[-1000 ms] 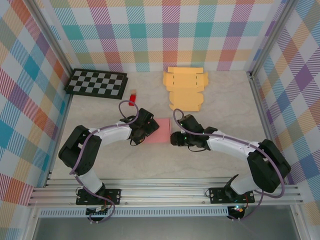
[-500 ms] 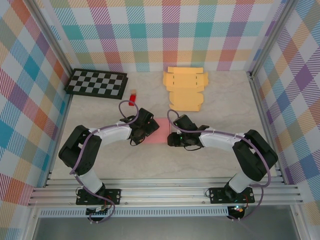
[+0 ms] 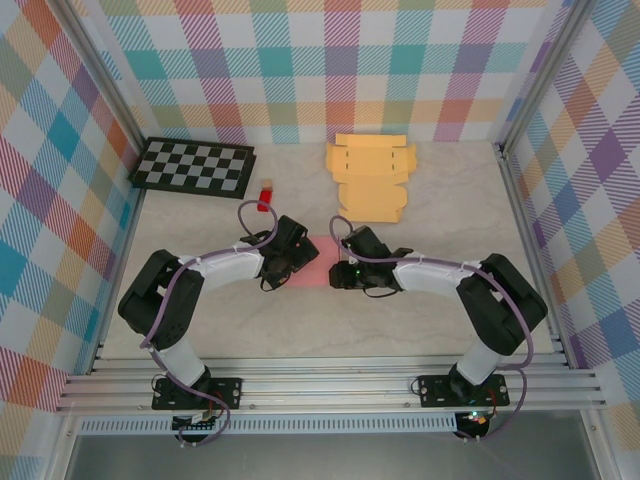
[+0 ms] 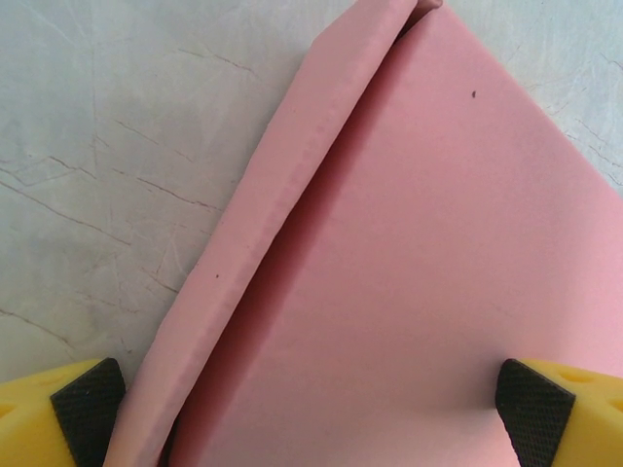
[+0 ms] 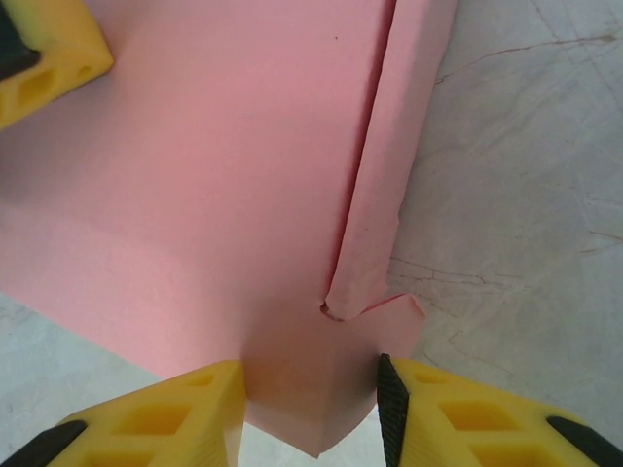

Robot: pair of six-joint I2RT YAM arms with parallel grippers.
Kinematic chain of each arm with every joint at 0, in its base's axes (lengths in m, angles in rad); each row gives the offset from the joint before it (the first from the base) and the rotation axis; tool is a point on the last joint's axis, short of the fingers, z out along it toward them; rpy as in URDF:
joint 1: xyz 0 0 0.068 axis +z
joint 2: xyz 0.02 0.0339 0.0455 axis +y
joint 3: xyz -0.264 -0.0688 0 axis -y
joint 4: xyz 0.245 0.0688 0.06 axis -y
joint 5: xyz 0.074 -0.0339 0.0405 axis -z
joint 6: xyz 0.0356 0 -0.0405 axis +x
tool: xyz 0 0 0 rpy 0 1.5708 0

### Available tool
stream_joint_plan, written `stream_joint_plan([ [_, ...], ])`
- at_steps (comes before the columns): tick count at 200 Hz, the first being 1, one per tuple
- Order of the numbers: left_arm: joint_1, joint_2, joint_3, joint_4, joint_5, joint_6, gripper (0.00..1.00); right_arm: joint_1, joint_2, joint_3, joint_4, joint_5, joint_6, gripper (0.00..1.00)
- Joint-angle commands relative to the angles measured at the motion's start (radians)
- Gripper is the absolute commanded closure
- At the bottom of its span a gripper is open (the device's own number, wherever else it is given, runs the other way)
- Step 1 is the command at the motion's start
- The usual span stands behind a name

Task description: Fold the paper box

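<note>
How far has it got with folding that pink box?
Early on. Done: the pink sheet has a side flap creased inward on each long edge. In hand: the right gripper is part open around a corner tab, while the open left gripper straddles the sheet. Left: it lies mostly flat, with no walls standing.

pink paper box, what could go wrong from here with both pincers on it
1. The right pincer straddles the corner tab beside a slit in the pink paper box; a pull could tear it there.
2. The left pincer stands open over it, so it may slide and the folded side flap could spring open.
</note>
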Motion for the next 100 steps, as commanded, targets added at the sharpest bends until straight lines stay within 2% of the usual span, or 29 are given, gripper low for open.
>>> stream_joint_plan([
  [1, 0.018, 0.064, -0.024, -0.151, -0.019, 0.024, 0.0, 0.006, 0.031, 0.035, 0.016, -0.024, -0.023, 0.58],
  [21, 0.018, 0.066, -0.025, -0.151, -0.02, 0.025, 0.0, 0.005, 0.032, 0.04, 0.025, -0.038, -0.017, 0.59],
  [47, 0.018, 0.07, -0.022, -0.149, -0.015, 0.024, 0.0, 0.006, 0.022, 0.048, 0.019, -0.055, -0.015, 0.65],
  [100, 0.018, 0.08, -0.018, -0.143, -0.009, 0.024, 0.01, 0.006, -0.006, 0.058, 0.003, -0.084, -0.007, 0.62],
])
